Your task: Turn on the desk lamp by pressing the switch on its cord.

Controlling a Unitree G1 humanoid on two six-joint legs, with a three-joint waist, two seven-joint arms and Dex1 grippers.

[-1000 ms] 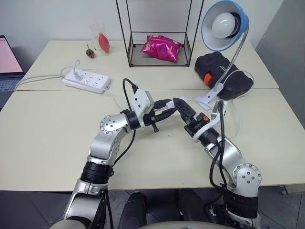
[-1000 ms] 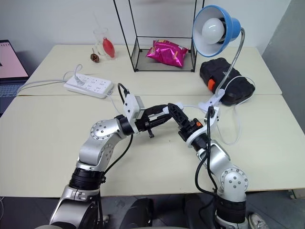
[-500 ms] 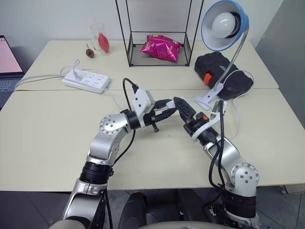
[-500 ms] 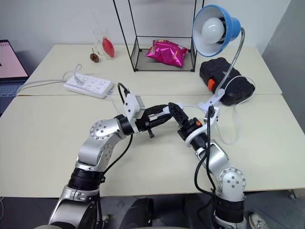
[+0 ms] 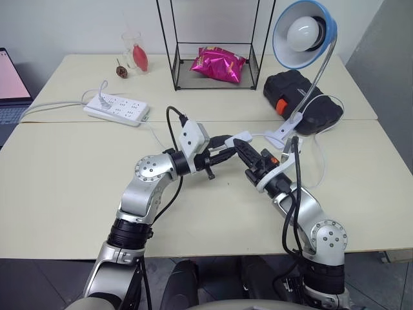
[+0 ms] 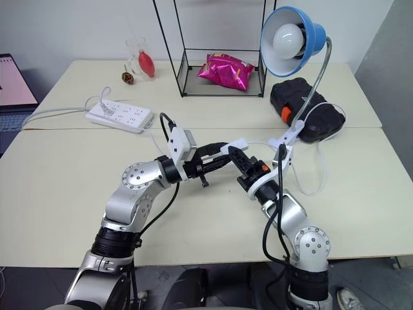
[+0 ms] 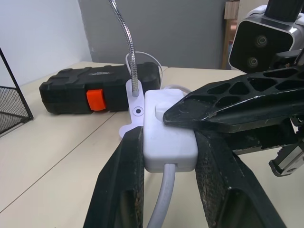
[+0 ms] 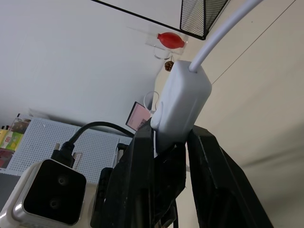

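Note:
The desk lamp (image 5: pixel 303 32) stands at the back right with its blue shade and white bulb, its clip base (image 5: pixel 284 132) resting on the table. Its thin white cord (image 5: pixel 321 169) loops to the switch (image 7: pixel 168 128), a small white oblong held above the table's middle. My left gripper (image 7: pixel 168 136) is shut on the switch's sides. My right gripper (image 8: pixel 171 130) comes from the opposite side and is shut on the same switch (image 8: pixel 183 102); one of its fingers (image 7: pixel 228 107) lies on the rocker. In the left eye view both grippers meet at the switch (image 5: pixel 240 136).
A white power strip (image 5: pixel 117 108) lies at the back left, with a laptop (image 5: pixel 8 84) at the left edge. A black wire rack (image 5: pixel 174 45) holds a pink bag (image 5: pixel 218 64). A black case (image 5: pixel 300 100) sits behind the clip base. A glass (image 5: pixel 133 51) stands far back.
My right gripper has gone from open to shut on the switch, its fingers now pressed onto it. The left gripper keeps its grip and has not moved.

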